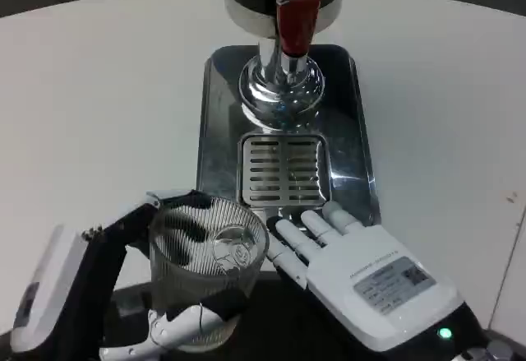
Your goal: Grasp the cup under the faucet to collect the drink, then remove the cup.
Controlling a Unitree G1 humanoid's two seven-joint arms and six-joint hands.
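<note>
Holding the cup (207, 272) in my left hand (123, 295), fingers wrapped around its ribbed wall, I judge the main risk to be a slip or tilt, since clear ribbed material may offer poor purchase, or a clip against the tray (215, 131) edge ahead of that hand. The cup sits short of the grate (283, 169), and the faucet (292, 32) stands beyond. My right hand (362, 275) lies flat just beside the cup, fingers extended, holding nothing.
</note>
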